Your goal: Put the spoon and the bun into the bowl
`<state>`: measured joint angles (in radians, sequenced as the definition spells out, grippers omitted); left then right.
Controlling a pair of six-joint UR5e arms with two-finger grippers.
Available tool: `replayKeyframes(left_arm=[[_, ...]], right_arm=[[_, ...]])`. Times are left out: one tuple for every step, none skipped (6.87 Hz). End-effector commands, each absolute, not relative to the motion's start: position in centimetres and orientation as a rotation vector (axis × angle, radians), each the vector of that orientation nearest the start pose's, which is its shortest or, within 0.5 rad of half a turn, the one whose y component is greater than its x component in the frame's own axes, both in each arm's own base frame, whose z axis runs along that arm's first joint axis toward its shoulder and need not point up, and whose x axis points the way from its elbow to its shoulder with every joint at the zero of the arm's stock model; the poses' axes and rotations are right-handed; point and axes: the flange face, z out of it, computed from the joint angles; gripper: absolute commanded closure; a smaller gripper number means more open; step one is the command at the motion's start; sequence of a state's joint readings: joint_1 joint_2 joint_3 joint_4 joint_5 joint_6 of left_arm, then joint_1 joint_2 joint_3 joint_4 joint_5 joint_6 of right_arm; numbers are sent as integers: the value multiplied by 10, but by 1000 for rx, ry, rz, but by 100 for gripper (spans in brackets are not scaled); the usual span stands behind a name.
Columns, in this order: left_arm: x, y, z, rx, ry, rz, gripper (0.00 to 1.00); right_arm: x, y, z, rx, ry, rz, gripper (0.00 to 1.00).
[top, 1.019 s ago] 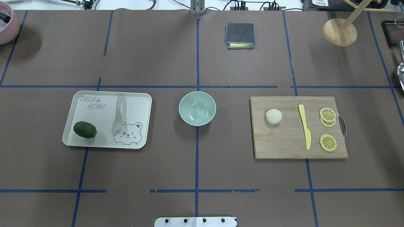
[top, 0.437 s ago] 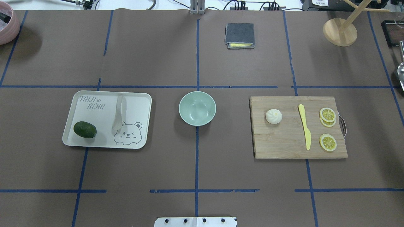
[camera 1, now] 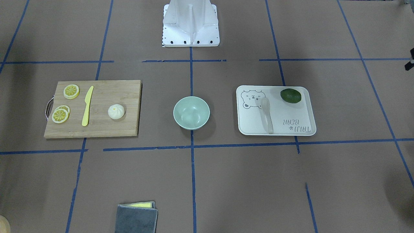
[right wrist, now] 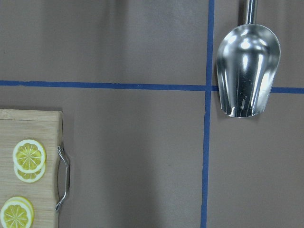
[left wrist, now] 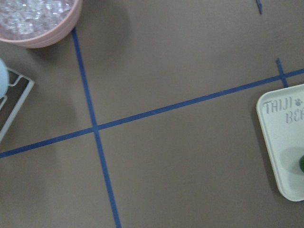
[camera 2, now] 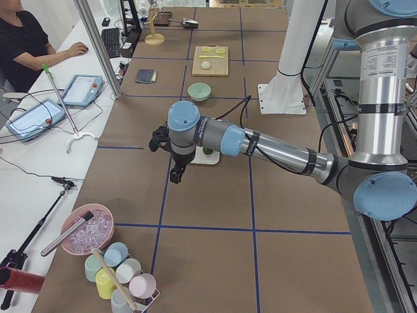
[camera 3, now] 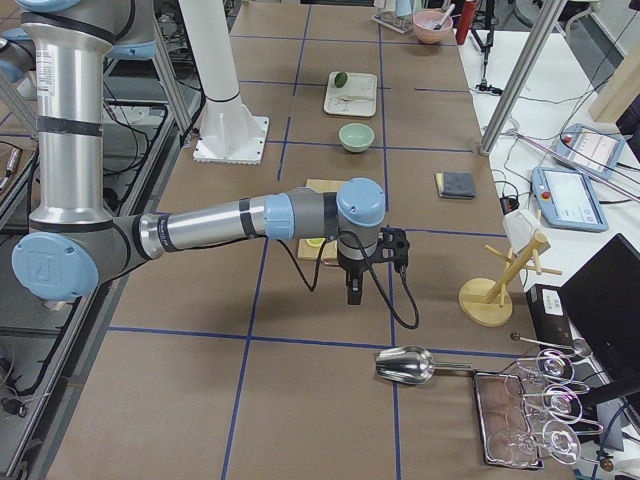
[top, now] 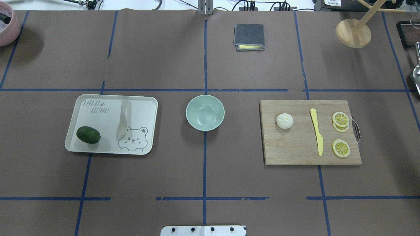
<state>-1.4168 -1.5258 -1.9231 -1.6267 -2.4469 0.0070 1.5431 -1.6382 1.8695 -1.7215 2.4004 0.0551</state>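
Nothing has moved: spoon (top: 123, 118) and bun (top: 284, 121) flank the empty bowl (top: 205, 112), unplaced; left gripper (camera 2: 174, 175) and right gripper (camera 3: 352, 293) are empty above the table, but I cannot tell whether either stands open or closed.

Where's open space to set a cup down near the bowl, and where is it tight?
Bare paper lies between the tray and the bowl, and between the bowl and the cutting board. The wide strip from that row to the base plate is bare too. Tight: the board's right half, with knife and lemon slices, and the tray, with spoon and avocado.
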Motion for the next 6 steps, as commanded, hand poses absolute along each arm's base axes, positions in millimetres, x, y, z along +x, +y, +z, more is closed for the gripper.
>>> replayKeyframes(left_arm=[[124, -467, 448, 284, 1009, 316, 0], [172, -461, 431, 224, 1067, 267, 0], [238, -469, 388, 197, 1059, 190, 0], [297, -463, 380, 197, 1004, 129, 0], [348, -466, 379, 192, 968, 113, 0], [366, -479, 381, 179, 956, 97, 2]], right_arm=[[43, -459, 555, 30, -888, -8, 0], [41, -458, 553, 27, -917, -8, 0], [41, -458, 553, 28, -919, -9, 0], [41, -458, 553, 29, -919, -10, 0], [41, -458, 552, 29, -920, -10, 0], [41, -457, 555, 24, -920, -9, 0]])
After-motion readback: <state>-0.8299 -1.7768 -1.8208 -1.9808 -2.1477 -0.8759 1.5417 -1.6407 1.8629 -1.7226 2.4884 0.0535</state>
